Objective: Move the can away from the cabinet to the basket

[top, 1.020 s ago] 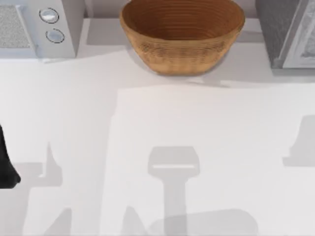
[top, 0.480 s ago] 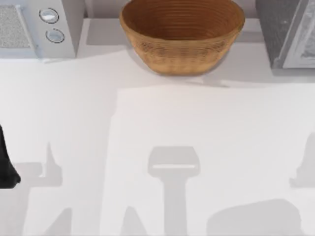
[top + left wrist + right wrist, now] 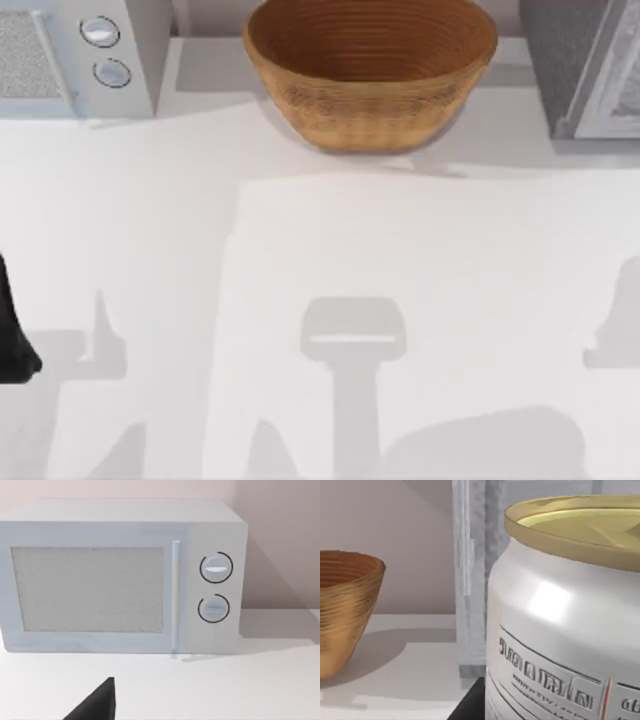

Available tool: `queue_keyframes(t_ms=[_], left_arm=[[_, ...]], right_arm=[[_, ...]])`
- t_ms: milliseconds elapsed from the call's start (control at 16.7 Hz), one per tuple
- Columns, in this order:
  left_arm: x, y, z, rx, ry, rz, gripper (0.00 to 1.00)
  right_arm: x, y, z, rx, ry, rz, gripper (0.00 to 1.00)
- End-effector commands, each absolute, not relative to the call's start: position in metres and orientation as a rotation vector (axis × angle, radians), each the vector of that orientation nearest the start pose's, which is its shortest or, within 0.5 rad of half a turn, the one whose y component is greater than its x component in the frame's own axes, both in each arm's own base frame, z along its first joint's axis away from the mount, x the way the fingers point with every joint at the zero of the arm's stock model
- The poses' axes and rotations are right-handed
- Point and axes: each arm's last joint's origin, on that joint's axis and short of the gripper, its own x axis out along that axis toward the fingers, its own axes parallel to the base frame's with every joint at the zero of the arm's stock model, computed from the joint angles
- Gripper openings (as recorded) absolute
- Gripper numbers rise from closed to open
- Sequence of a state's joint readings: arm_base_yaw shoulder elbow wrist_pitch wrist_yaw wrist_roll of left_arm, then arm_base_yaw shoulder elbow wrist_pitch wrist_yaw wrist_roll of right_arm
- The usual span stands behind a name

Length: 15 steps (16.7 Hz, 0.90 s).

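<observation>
The silver can (image 3: 555,625), with a gold top and a printed label, sits very close in the right wrist view. My right gripper is shut on it, and one dark finger (image 3: 469,707) shows against its lower side. Just behind the can stands the grey speckled cabinet (image 3: 475,580), which is at the table's back right corner (image 3: 570,60). The tan wicker basket (image 3: 370,90) stands at the back middle of the table, and it is off to the side of the can (image 3: 345,610). My left gripper (image 3: 12,340) stays parked at the table's left edge.
A white microwave (image 3: 80,50) with two round dials stands at the back left, facing the left wrist camera (image 3: 125,580). The white table (image 3: 330,250) lies bare between the arms, crossed by grey arm shadows.
The right arm's shadows near the table's right and front edges shifted right, then a little back left. The basket, the cabinet and my left arm have not moved.
</observation>
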State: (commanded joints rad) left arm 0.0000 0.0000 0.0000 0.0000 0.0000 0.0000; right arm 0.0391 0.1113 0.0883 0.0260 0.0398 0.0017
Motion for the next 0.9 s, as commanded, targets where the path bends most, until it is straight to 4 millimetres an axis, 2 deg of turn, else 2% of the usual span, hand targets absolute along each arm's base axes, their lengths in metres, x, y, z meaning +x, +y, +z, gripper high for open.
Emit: queue_keyframes(t_ms=[180, 360, 540, 660, 780, 900], left_arm=[[0.106, -0.001, 0.160, 0.000, 0.000, 0.000, 1.00], [0.106, -0.001, 0.160, 0.000, 0.000, 0.000, 1.00], [0.106, -0.001, 0.160, 0.000, 0.000, 0.000, 1.00], [0.106, -0.001, 0.160, 0.000, 0.000, 0.000, 1.00], [0.106, -0.001, 0.160, 0.000, 0.000, 0.000, 1.00], [0.106, -0.001, 0.160, 0.000, 0.000, 0.000, 1.00]], right_arm=[[0.120, 0.008, 0.228, 0.000, -0.025, -0.002, 0.00], [0.152, 0.021, 0.278, 0.001, -0.031, -0.003, 0.00], [0.210, 0.049, 0.320, 0.003, -0.030, -0.003, 0.00], [0.257, 0.077, 0.335, 0.005, -0.028, -0.002, 0.00], [0.305, 0.112, 0.337, 0.006, -0.025, -0.001, 0.00], [0.348, 0.150, 0.325, 0.007, -0.019, 0.000, 0.00]])
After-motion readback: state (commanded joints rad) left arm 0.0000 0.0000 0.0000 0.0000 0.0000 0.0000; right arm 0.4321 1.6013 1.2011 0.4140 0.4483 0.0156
